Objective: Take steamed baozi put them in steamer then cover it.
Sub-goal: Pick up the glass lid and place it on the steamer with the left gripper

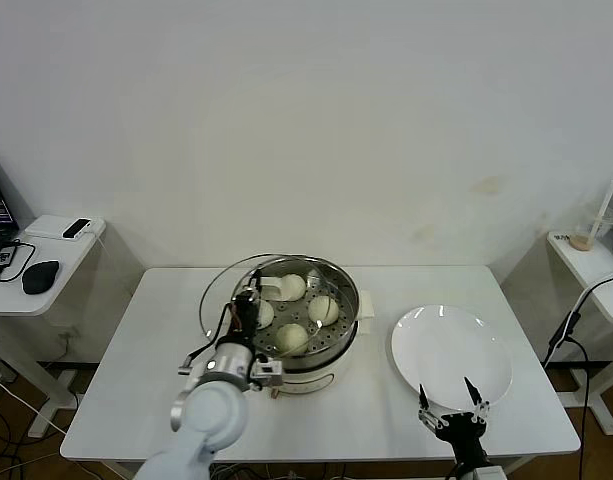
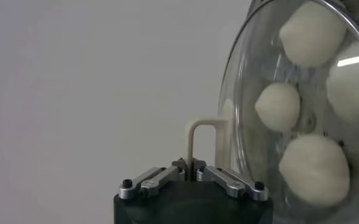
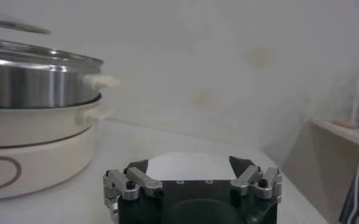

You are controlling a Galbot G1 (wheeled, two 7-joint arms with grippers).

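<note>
The steamer (image 1: pixel 331 345) stands mid-table with four baozi (image 1: pixel 324 309) on its perforated tray. My left gripper (image 1: pixel 248 303) is shut on the cream handle (image 2: pixel 194 137) of the glass cover (image 1: pixel 222 285) and holds it tilted over the steamer's left side. In the left wrist view, the baozi (image 2: pixel 313 169) show through the cover's glass (image 2: pixel 252 67). My right gripper (image 1: pixel 452 402) is open and empty at the front edge of the white plate (image 1: pixel 451 350). In the right wrist view, it (image 3: pixel 187 163) is low over the plate (image 3: pixel 185 176), with the steamer (image 3: pixel 39 79) off to the side.
The white plate lies right of the steamer, with nothing on it. A side table (image 1: pixel 46 270) with a mouse and a phone stands at the far left. Another (image 1: pixel 596 265) with a cup and cables stands at the far right. A wall runs behind the table.
</note>
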